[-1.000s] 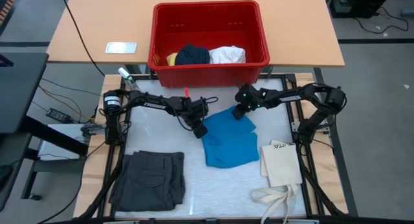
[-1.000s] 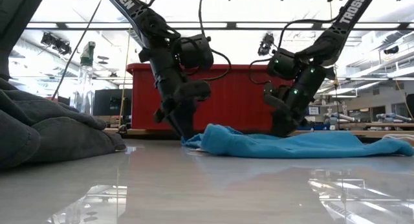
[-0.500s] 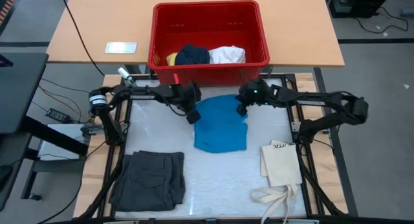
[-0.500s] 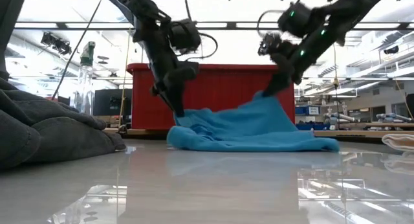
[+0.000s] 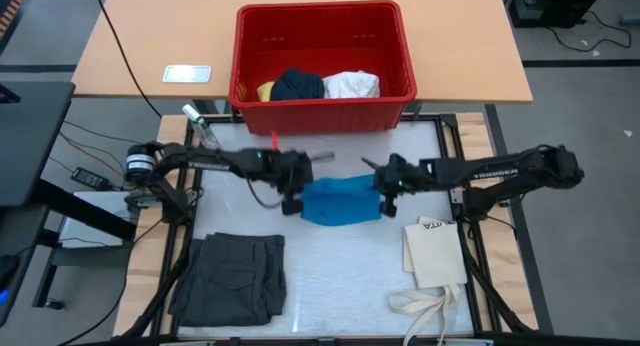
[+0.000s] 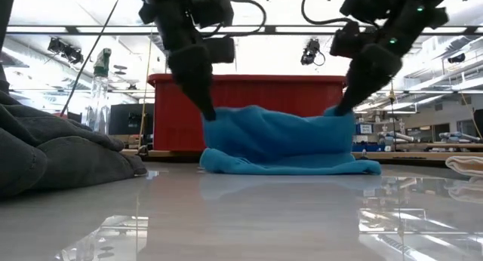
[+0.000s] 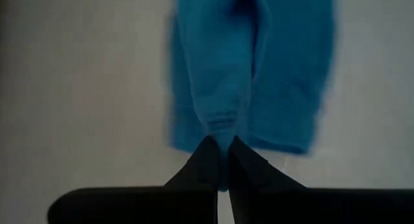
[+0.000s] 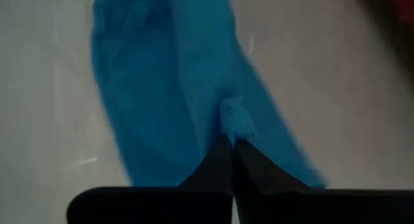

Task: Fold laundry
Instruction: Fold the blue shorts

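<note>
Lifted since before: blue cloth | left gripper, right gripper apparently pinch its corners

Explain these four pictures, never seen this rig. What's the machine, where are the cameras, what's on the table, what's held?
It is a robot with two dark arms, each ending in a two-finger claw. One camera looks straight down, one sits at table height, and one rides on each wrist.

The left claw and right claw are each shut on a top corner of the bright blue cloth, lifting that edge; its lower part rests on the table.

Also on the table: folded dark grey shorts front left, a cream tote bag front right. Behind stands a red basket holding yellow, navy and white cloth pieces.
</note>
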